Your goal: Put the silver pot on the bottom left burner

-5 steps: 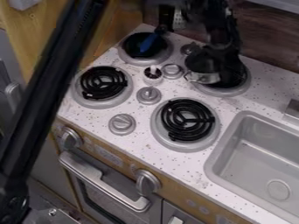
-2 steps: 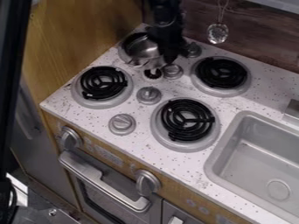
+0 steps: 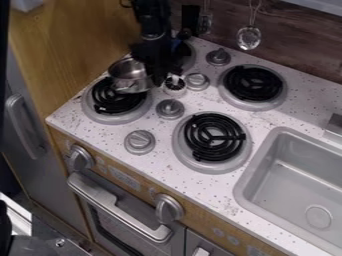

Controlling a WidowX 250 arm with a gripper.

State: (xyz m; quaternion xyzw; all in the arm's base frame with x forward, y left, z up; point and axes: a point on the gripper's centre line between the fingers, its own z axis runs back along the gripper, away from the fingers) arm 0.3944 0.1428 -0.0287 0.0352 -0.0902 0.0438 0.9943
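Note:
The black gripper (image 3: 156, 75) hangs over the left side of the stove, shut on the silver pot (image 3: 131, 77) at the pot's right side. Upright or nearly so, the pot is above the rear part of the bottom left burner (image 3: 117, 104) and covers some of its black coil. The front of that coil and its grey ring show. Whether the pot touches the coil, I cannot tell. The arm hides most of the pot's right edge.
Behind the gripper, the back left burner holds a blue object (image 3: 181, 48), mostly hidden. Knobs (image 3: 170, 108) stand between the burners. A wooden wall (image 3: 73, 55) borders the left side; a sink (image 3: 294, 185) is at right.
The gripper and pot have moved left from the back right burner, past the back left one, then toward the camera to the bottom left burner. The back right coil is uncovered.

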